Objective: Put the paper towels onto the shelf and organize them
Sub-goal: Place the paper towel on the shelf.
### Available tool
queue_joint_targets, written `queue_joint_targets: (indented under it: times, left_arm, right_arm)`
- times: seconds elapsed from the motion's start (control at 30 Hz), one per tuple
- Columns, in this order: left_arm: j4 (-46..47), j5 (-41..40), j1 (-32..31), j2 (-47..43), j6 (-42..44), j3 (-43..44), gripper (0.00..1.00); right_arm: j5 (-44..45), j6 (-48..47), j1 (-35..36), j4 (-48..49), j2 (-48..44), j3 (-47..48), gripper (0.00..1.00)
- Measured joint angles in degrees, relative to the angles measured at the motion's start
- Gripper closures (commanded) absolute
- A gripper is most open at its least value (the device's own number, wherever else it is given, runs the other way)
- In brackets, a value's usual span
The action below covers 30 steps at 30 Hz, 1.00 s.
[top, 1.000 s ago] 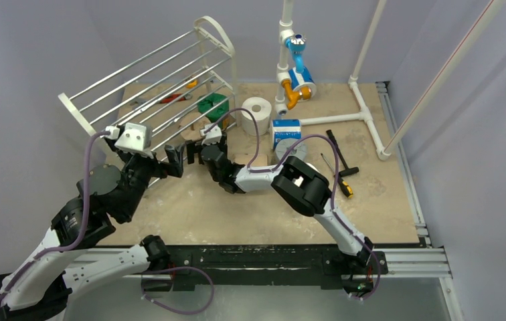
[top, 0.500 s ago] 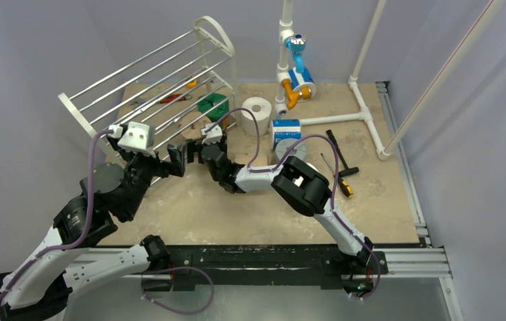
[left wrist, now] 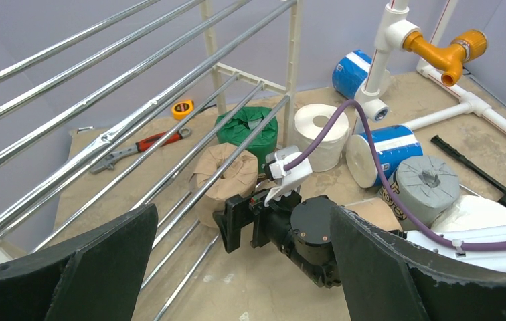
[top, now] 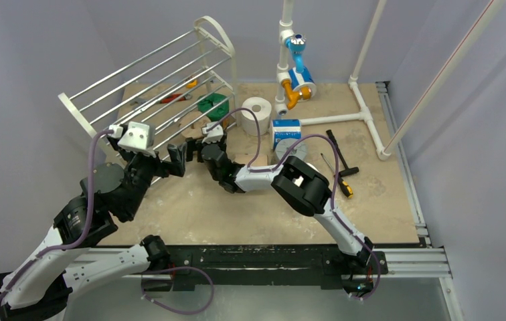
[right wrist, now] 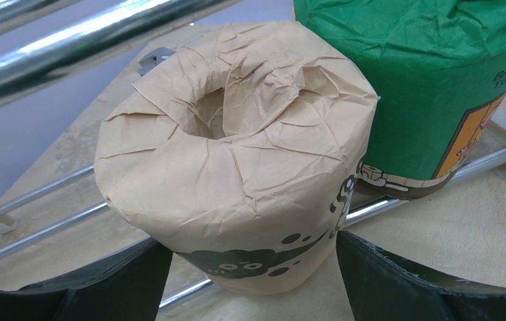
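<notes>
Straddling the tan-wrapped roll [right wrist: 237,167], upright among the lowest rods of the shelf [top: 213,37] just beside the green roll [right wrist: 431,80] near the table's [top: 237,214] far-left corner, with the right claw [right wrist: 253,267] spread wide, grip impossible to tell, and hovering the left claw [top: 178,160] released alongside.

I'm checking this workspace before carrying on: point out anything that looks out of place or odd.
Hand tools lie among the paper towels: a red-handled wrench and a yellow tape measure on the table under the shelf, and a black hammer to the right. One shelf rod looks wrapped in crinkled silver tape.
</notes>
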Motion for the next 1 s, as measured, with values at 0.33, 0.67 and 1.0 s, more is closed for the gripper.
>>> queue_joint_targets:
  times: [0.33, 0.67, 1.0]
  left_arm:
    - [-0.02, 0.00, 0.00, -0.02, 0.00, -0.04, 0.00]
    - [-0.42, 0.02, 0.00, -1.25, -0.50, -0.94, 0.00]
    - [-0.52, 0.04, 0.00, -1.70, -1.14, -0.94, 0.00]
  right_arm:
    - [-0.04, 0.61, 0.00, 0.35, -0.07, 0.52, 0.06]
    - [-2.71, 1.09, -0.11, 0.55, -7.19, -7.78, 0.01]
    - [-7.87, 1.27, -0.22, 0.87, -17.25, -13.77, 0.02]
